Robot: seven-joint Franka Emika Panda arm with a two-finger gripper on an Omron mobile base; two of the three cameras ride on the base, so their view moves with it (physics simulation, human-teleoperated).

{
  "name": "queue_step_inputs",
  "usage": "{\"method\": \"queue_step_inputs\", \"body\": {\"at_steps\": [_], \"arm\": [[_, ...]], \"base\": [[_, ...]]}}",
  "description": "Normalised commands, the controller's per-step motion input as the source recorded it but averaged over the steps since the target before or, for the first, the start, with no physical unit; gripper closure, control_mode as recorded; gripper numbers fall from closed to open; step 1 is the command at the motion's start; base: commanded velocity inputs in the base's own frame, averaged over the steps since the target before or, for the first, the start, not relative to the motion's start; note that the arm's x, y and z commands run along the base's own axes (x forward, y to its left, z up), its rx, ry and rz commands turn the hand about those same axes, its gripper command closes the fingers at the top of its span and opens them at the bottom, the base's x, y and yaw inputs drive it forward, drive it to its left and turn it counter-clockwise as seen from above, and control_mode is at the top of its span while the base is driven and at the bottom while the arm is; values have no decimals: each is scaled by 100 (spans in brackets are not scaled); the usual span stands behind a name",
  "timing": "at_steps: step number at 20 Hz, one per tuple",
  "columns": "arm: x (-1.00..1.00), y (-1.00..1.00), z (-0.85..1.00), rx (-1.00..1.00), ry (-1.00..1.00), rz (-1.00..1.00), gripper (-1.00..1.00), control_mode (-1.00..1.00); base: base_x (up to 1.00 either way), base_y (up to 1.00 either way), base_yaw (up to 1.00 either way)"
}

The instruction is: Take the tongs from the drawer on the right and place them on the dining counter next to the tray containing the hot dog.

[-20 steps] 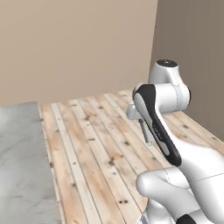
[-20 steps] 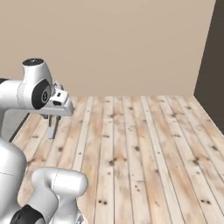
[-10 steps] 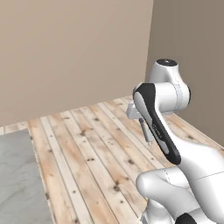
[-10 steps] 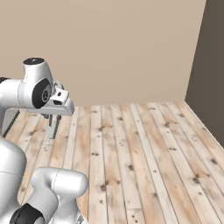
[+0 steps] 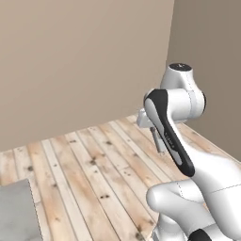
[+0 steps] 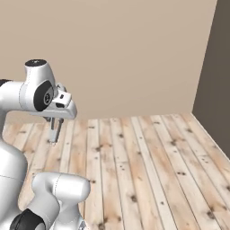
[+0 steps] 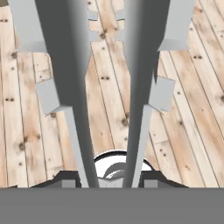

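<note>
Gripping the tongs (image 7: 109, 87), the claw (image 7: 109, 179) holds their two grey arms pointing away from it; beyond their tips lies the plank floor (image 6: 148, 170).

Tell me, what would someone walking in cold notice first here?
Probably the white arm folded up in the foreground over a pale wooden plank floor, with bare beige walls behind. Next, the hand view: two long silvery tongs arms run up the picture from the gripper, which is closed on them above the floor. A corner of grey marbled counter sits at the lower left of the left base view.
</note>
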Motion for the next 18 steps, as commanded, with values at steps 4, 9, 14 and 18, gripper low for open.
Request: {"method": "queue_step_inputs", "body": {"at_steps": [4,9,14,18], "arm": [[0,0,0,0,0,0,100,100],[0,0,0,0,0,0,100,100],[0,0,0,0,0,0,100,100],[0,0,0,0,0,0,100,100]], "base": [[100,-3,2],[100,0,11],[100,0,28],[100,0,41]]}}
